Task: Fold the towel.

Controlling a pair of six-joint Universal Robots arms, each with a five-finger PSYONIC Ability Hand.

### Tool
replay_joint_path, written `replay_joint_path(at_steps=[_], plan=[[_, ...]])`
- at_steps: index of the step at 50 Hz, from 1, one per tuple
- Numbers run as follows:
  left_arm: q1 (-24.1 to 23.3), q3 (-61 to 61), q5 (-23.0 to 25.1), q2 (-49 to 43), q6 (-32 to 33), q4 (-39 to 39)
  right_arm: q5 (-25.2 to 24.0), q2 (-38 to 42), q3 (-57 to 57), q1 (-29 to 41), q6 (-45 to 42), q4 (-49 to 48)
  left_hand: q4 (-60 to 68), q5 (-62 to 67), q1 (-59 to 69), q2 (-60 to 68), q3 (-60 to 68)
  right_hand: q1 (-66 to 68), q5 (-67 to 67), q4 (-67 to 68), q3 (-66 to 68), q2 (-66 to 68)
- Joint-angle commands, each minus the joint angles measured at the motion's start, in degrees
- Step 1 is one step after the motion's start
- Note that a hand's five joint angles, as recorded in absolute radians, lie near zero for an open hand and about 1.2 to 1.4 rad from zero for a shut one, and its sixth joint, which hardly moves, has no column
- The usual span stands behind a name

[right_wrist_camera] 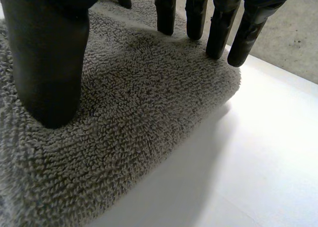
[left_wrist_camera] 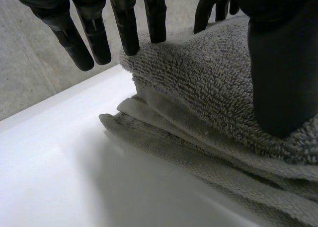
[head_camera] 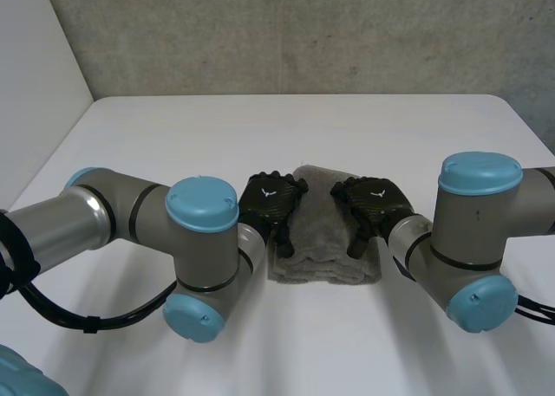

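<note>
Desk [head_camera: 173,136] meeting concrete wall [head_camera: 303,32], left hand [head_camera: 271,204] and right hand [head_camera: 373,201] resting straight-fingered on towel [head_camera: 323,231], left wrist view showing layers [left_wrist_camera: 164,132].

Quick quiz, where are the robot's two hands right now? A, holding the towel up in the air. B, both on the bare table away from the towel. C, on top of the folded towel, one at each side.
C: the left hand and right hand rest with straight fingers on top of the folded towel, which lies on the table.
</note>
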Motion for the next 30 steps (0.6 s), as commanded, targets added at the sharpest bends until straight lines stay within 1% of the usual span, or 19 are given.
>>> replay_joint_path(at_steps=[1, 2, 3, 4, 6, 7, 9, 10, 11, 12, 14, 15, 17, 20, 22, 30], plan=[[0.14, 0.03, -0.26, 5.15, -0.03, -0.69, 0.31, -5.46, -0.61, -0.72, -0.23, 1.13, -2.5, -12.04, -2.6, -2.26, -2.76, -3.27, -1.09, -4.66, -4.23, -4.53], [0.14, 0.03, -0.26, 5.17, -0.03, -0.69, 0.31, -5.49, -0.61, -0.72, -0.23, 1.13, -2.5, -12.04, -2.6, -2.26, -2.76, -3.27, -1.09, -4.66, -4.23, -4.53], [0.23, -0.05, -0.35, 7.17, -0.12, -1.21, 0.57, -8.28, -0.61, -0.98, -0.14, 1.22, -2.67, -12.2, -2.77, -2.43, -2.93, -3.27, -1.09, -4.66, -4.23, -4.53], [0.23, -0.05, -0.35, 7.19, -0.12, -1.22, 0.57, -8.3, -0.61, -0.98, -0.14, 1.22, -2.67, -12.2, -2.77, -2.43, -2.93, -3.27, -1.09, -4.66, -4.23, -4.53], [0.75, -0.32, -0.87, 10.86, -0.21, -2.62, 1.01, -12.76, -0.34, -1.16, 0.21, 1.57, -2.84, -12.37, -2.94, -2.6, -3.1, -3.27, -1.09, -4.66, -4.23, -4.53], [0.76, -0.32, -0.88, 10.88, -0.21, -2.62, 1.01, -12.79, -0.34, -1.16, 0.21, 1.57, -2.84, -12.37, -2.94, -2.6, -3.1, -3.27, -1.09, -4.66, -4.23, -4.53], [1.37, -1.63, -2.71, 14.99, -0.3, -3.76, 2.67, -17.16, -0.17, -1.68, 0.21, 2.27, -3.51, -13.04, -3.61, -3.27, -3.77, -3.27, -1.09, -4.66, -4.23, -4.53], [1.37, -1.64, -2.72, 15.01, -0.3, -3.77, 2.68, -17.18, -0.17, -1.69, 0.21, 2.27, -3.51, -13.05, -3.61, -3.27, -3.77, -3.27, -1.09, -4.66, -4.23, -4.53], [2.16, -2.51, -3.68, 17.71, -0.3, -4.03, 3.81, -19.7, -0.08, -2.04, 0.21, 2.88, -4.01, -13.55, -4.11, -3.77, -4.27, -3.27, -1.09, -4.66, -4.23, -4.53], [2.16, -2.52, -3.69, 17.73, -0.3, -4.03, 3.83, -19.73, -0.08, -2.04, 0.21, 2.89, -4.02, -13.55, -4.12, -3.77, -4.27, -3.27, -1.09, -4.66, -4.23, -4.53], [4.09, -4.53, -5.18, 23.16, -0.38, -4.2, 6.01, -23.93, 0.45, -2.65, 0.21, 3.76, -4.52, -14.05, -4.62, -4.28, -4.78, -3.27, -1.09, -4.66, -4.23, -4.53], [4.1, -4.54, -5.18, 23.18, -0.38, -4.21, 6.02, -23.95, 0.45, -2.65, 0.21, 3.77, -4.52, -14.06, -4.62, -4.28, -4.78, -3.27, -1.09, -4.66, -4.23, -4.53], [5.85, -7.16, -5.45, 27.91, -0.12, -4.21, 7.77, -27.53, 1.41, -3.27, 0.12, 4.38, -4.69, -14.22, -4.79, -4.45, -4.95, -3.27, -1.09, -4.66, -4.23, -4.53], [6.65, -8.76, -5.45, 30.21, -0.03, -4.38, 8.57, -29.31, 2.29, -3.88, 0.12, 4.82, -4.69, -14.22, -4.79, -4.45, -4.95, -3.27, -1.09, -4.66, -4.23, -4.53], [7.96, -12.25, -5.45, 33.89, 0.14, -4.99, 10.15, -31.76, 4.04, -5.28, -0.05, 5.87, -5.03, -14.56, -5.13, -4.78, -5.28, -3.27, -1.09, -4.66, -4.23, -4.53], [10.69, -19.38, -5.45, 39.09, -0.12, -6.67, 10.51, -34.4, 8.0, -6.7, -0.23, 7.11, -5.7, -15.23, -5.8, -5.46, -5.96, -3.27, -1.09, -4.66, -4.23, -4.53]])
